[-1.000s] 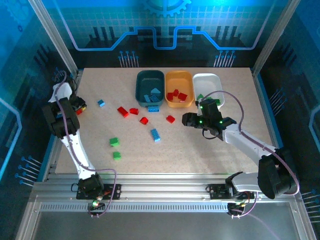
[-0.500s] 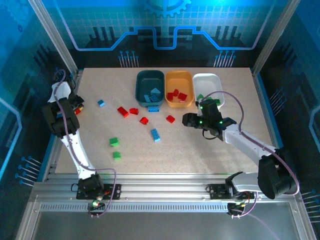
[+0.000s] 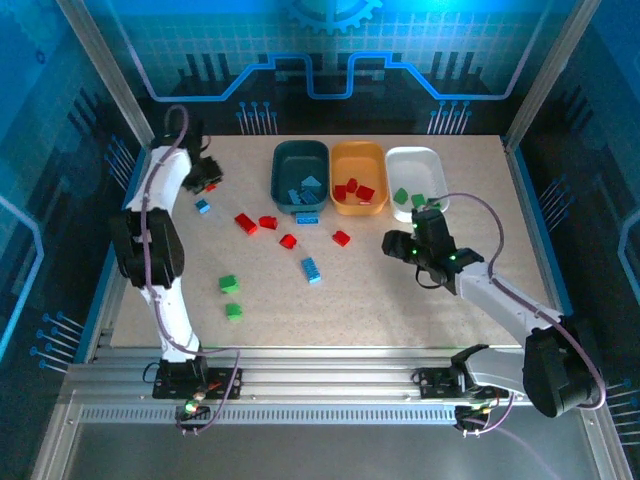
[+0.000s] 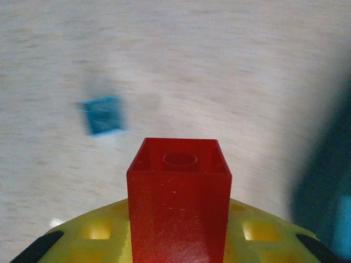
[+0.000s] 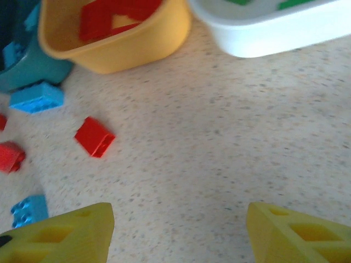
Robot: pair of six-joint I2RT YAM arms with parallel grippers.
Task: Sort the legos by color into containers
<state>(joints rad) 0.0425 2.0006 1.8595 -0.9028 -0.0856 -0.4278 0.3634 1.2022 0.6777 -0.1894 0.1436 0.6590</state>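
While the left gripper [image 3: 205, 177] has its fingers clenched on a small red plastic studded brick [image 4: 179, 197], which stands up between them above the speckled beige table [image 3: 420, 300], the sorting looks to me roughly half done. A small blue plastic brick [image 4: 102, 115] lies on the table ahead of these fingers and a little to their left, apart from them. The right gripper [image 5: 178, 233] has its yellow fingers [image 5: 66, 233] spread, with nothing between them. Ahead of them and to the left lies another red brick [image 5: 94, 136]. Farther ahead stand the yellow-orange rounded plastic tub [image 5: 164, 33], with red bricks inside, and to the right of it the white rounded plastic tub [image 5: 285, 33], with green ones. The dark teal rounded plastic tub [image 3: 300, 146] holds several blue bricks. Left to do, in my judgement: the held red brick must go to the yellow-orange tub, and on the table I count four more red bricks, three blue ones and two green bricks [image 3: 229, 284], all outside the tubs. One of the blue ones lies just beside the teal tub.
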